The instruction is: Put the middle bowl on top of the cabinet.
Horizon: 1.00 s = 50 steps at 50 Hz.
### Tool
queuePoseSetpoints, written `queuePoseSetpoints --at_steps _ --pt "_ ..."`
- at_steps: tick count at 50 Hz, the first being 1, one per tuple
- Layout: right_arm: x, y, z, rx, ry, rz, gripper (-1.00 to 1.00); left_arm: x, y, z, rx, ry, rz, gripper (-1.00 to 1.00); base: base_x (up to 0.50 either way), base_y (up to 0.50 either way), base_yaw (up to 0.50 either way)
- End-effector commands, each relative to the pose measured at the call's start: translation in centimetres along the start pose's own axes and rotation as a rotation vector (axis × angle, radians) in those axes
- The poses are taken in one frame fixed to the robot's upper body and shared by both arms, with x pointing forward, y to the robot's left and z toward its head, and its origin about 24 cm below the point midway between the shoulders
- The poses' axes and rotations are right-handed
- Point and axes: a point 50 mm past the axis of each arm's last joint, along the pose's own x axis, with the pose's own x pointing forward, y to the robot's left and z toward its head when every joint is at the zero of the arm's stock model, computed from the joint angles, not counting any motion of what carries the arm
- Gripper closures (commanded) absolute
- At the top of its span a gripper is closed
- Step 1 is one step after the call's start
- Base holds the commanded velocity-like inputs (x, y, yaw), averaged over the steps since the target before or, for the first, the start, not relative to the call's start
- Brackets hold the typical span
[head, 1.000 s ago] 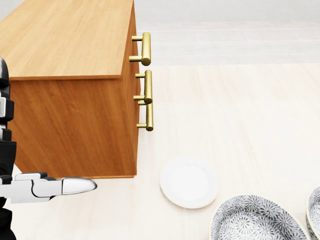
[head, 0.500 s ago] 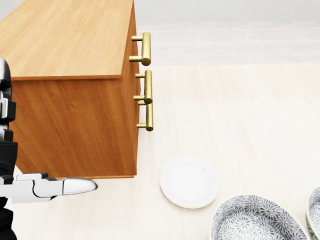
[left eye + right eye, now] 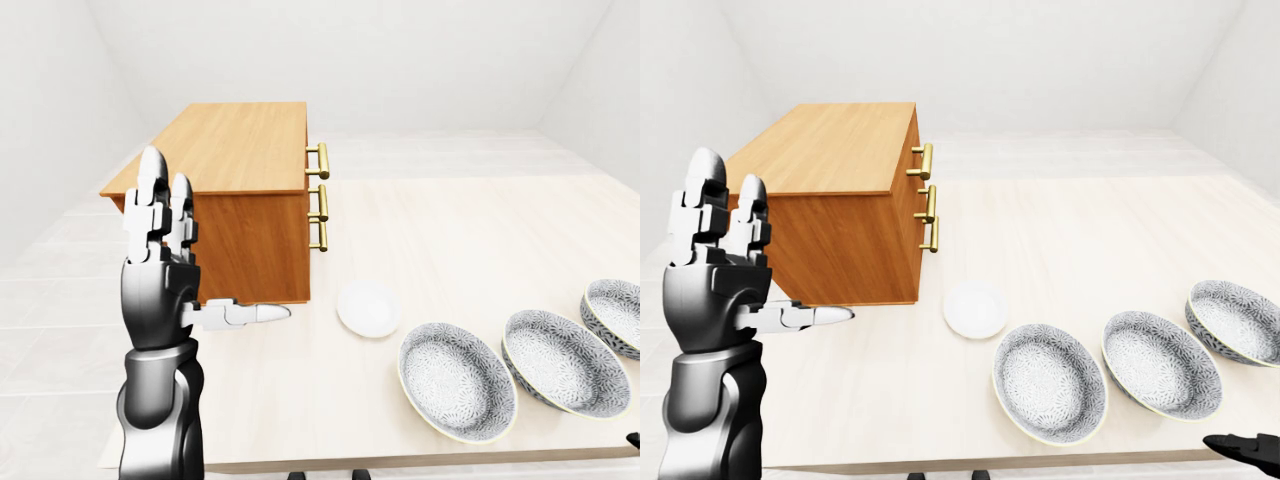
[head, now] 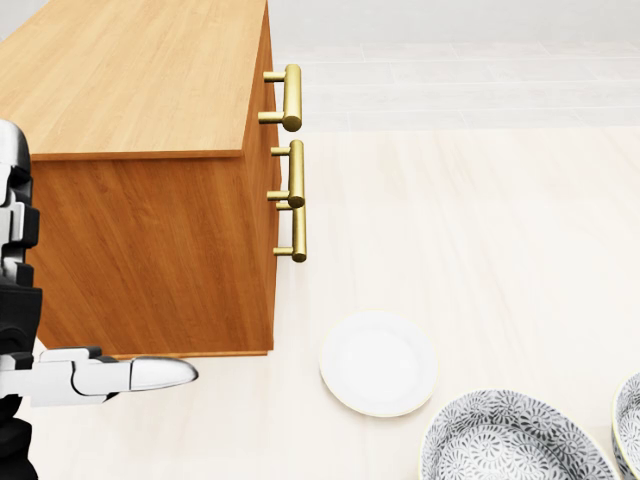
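A pale worktop [image 3: 1060, 230] holds a wooden cabinet [image 3: 830, 205] with brass handles [image 3: 928, 200] at the left. Three patterned bowls sit in a row along the lower right, and the middle bowl [image 3: 1161, 363] lies between the other two, well apart from the cabinet. A small white plate [image 3: 975, 309] rests near the cabinet. The left hand [image 3: 725, 270] is raised, fingers spread open, empty. Only a dark tip of the right hand [image 3: 1250, 450] shows; its state cannot be told.
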Motion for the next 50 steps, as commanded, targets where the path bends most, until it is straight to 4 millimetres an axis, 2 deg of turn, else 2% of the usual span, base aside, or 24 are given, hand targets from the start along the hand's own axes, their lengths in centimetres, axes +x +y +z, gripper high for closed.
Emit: queuePoseSetpoints --at_steps 1,22,31,37,44,50 --pt "0.1 -0.3 0.5 -0.043 -0.002 -0.04 -1.0 0.0 -0.1 0.0 -0.001 0.0 -0.001 -1.0 0.0 0.0 0.0" --pt "0.1 -0.3 0.5 -0.046 -0.004 -0.041 -1.0 0.0 -0.1 0.0 -0.001 0.0 -0.001 -1.0 0.0 0.0 0.0" --pt "-0.7 -1.6 0.5 -0.238 0.074 -0.211 -1.0 -0.1 -0.1 0.0 -0.001 0.004 -0.002 -1.0 0.0 0.0 0.0" --pt "-1.0 -1.6 0.0 -0.329 0.112 -0.26 -1.0 -0.2 0.0 -0.1 -0.002 0.012 0.002 -1.0 0.0 0.0 0.0" --pt "-1.0 -1.8 0.0 -0.359 0.114 -0.277 -1.0 -0.2 -0.2 -0.2 -0.005 0.015 -0.004 -1.0 0.0 0.0 0.0" --pt "-1.5 -1.7 0.1 -0.554 0.143 -0.363 -1.0 -0.3 -0.3 -0.3 -0.004 0.019 -0.004 -1.0 0.0 0.0 0.0"
